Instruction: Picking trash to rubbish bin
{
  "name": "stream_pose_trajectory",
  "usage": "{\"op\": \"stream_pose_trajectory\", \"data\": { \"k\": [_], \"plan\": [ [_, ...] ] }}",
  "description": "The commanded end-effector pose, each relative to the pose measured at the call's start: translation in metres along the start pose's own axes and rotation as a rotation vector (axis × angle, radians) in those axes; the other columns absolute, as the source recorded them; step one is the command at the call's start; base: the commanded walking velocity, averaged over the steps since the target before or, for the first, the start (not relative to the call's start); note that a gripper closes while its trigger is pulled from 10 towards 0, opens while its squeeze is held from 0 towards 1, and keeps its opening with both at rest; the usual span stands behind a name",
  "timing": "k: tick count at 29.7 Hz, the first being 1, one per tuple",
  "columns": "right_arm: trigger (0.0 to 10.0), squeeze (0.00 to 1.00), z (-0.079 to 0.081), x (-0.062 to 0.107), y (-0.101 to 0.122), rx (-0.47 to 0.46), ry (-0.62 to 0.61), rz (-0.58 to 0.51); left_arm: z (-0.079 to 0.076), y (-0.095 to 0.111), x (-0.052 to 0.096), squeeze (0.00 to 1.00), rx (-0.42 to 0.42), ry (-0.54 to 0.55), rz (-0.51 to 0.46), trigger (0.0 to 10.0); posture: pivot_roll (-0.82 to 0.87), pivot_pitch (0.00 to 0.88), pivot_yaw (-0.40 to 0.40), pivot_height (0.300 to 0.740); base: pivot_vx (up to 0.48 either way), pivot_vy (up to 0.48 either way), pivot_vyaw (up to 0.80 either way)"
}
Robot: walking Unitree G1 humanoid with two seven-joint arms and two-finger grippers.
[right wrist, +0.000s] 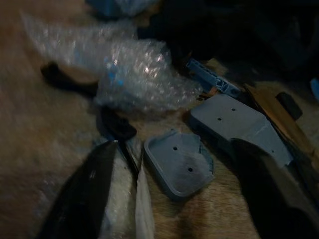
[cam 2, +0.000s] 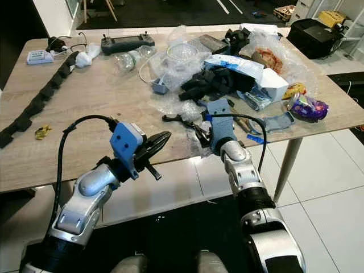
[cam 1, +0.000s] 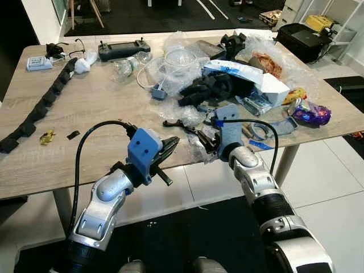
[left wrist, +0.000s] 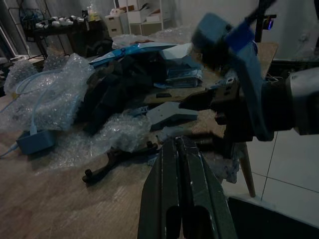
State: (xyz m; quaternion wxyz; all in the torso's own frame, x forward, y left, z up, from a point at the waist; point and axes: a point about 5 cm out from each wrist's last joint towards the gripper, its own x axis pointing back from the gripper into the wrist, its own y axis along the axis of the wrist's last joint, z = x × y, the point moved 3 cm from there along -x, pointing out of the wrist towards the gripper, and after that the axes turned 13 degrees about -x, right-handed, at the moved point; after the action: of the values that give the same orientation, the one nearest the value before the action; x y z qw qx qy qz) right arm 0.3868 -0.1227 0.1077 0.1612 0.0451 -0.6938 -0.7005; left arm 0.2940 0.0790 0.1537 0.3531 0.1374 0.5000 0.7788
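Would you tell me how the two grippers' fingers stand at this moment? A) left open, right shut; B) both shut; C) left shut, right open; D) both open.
C: the left gripper has its two black fingers pressed together, holding nothing, while the right gripper has its fingers spread wide over the grey plastic piece on the table.

My arms: silver jointed segments with black bands; blue housing behind left hand (cam 1: 168, 149) and right hand (cam 1: 206, 140); black cable looping to each; long black fingers
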Motion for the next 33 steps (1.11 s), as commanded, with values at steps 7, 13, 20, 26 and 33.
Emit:
{"op": "stream_pose_trajectory", "data": {
  "k": [7,13,20,26,33],
  "plan": [
    [10.0,0.0,0.0,-0.001,-0.016,0.057,0.013,0.08,-0.003,0.001,-0.001,0.0,-0.015,-0.022,-0.008,10.0,0.02,0.034,-0.068,0.74,0.0,0.0,0.0],
    [10.0,0.0,0.003,0.001,-0.032,0.021,0.031,0.136,-0.004,0.0,-0.001,0.0,-0.019,-0.021,-0.005,10.0,0.02,0.03,-0.067,0.74,0.0,0.0,0.0],
    [10.0,0.0,0.002,0.001,-0.042,-0.129,0.027,0.172,-0.003,-0.001,-0.002,0.0,-0.027,-0.018,0.001,10.0,0.02,0.034,-0.066,0.74,0.0,0.0,0.0],
    [10.0,0.0,0.003,0.001,-0.045,-0.127,0.032,0.201,-0.003,-0.001,-0.002,0.0,-0.029,-0.017,0.003,10.0,0.02,0.037,-0.064,0.74,0.0,0.0,0.0],
    [0.0,0.0,0.0,0.002,-0.052,-0.138,0.015,0.254,-0.003,-0.001,-0.002,0.0,-0.032,-0.02,0.003,10.0,0.02,0.038,-0.064,0.74,0.0,0.0,0.0]
  ]
}}
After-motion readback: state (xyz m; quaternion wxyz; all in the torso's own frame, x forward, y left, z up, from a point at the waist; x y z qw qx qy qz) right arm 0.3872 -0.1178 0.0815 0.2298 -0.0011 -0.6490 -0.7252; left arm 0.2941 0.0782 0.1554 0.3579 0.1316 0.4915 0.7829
